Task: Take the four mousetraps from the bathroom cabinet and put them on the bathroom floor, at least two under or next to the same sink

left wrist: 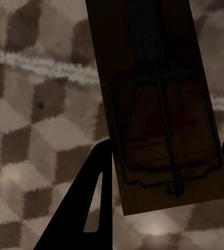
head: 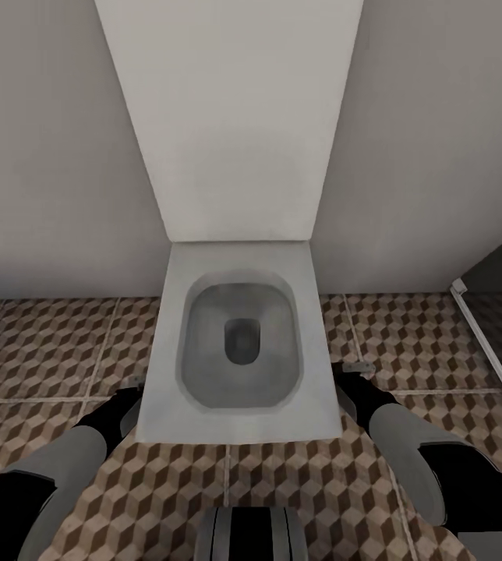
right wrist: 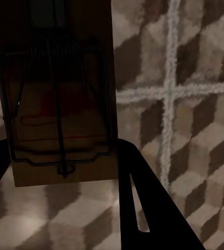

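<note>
**Desk:** Where do the traps sit, and what is the risk?

**Field:** Each arm carries one. The left end effector (left wrist: 164,156) is clamped on a mousetrap (left wrist: 161,104); the right end effector (right wrist: 54,156) is clamped on a second mousetrap (right wrist: 54,88). Both hang above the cube-patterned bathroom floor (head: 40,343), flanking the toilet (head: 239,343) at nine and three o'clock. Released here, they would likely land beside the toilet, not the sink. A thin board could also slip or tip.

**Desk:** What stays unclear?

**Field:** Height above the tiles, and each far finger, cut off at the frame edge.
</note>
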Tool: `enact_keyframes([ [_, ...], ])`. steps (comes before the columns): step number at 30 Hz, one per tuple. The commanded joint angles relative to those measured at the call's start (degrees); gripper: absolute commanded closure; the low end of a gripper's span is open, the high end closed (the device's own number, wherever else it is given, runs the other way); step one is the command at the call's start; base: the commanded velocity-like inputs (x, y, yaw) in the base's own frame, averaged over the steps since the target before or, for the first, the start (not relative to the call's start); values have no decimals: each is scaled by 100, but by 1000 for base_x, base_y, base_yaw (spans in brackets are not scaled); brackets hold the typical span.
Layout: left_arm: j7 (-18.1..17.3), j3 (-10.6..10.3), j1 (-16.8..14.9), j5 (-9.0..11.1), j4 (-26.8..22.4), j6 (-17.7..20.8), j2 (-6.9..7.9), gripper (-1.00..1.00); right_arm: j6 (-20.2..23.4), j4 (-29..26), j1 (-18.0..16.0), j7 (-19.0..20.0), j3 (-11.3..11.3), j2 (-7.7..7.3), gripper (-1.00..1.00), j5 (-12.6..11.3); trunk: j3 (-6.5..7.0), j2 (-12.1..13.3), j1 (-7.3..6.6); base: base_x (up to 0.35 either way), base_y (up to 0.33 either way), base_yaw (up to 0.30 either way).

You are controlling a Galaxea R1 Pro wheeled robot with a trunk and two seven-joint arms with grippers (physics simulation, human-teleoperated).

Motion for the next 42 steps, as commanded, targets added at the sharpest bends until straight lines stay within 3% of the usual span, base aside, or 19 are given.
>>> enact_keyframes([
  [1,57,-52,0,42,-16,36,5,100,38,-10,0,-11,12,1,100,-8,-26,-3,2,0,0,0],
  [7,56,-52,0,50,-20,39,2,100,38,-10,0,-11,12,1,100,-8,-159,-11,17,0,0,0],
  [25,57,-52,0,42,-17,36,7,100,21,-39,0,15,9,6,100,-8,-159,-11,17,0,0,0],
  [31,58,-52,0,42,-16,36,8,100,24,-43,0,-1,9,1,100,-8,-292,-19,33,0,0,0],
  [42,58,-52,0,42,-16,36,8,100,29,-20,0,-20,4,7,100,-16,-292,-19,33,0,0,0],
])
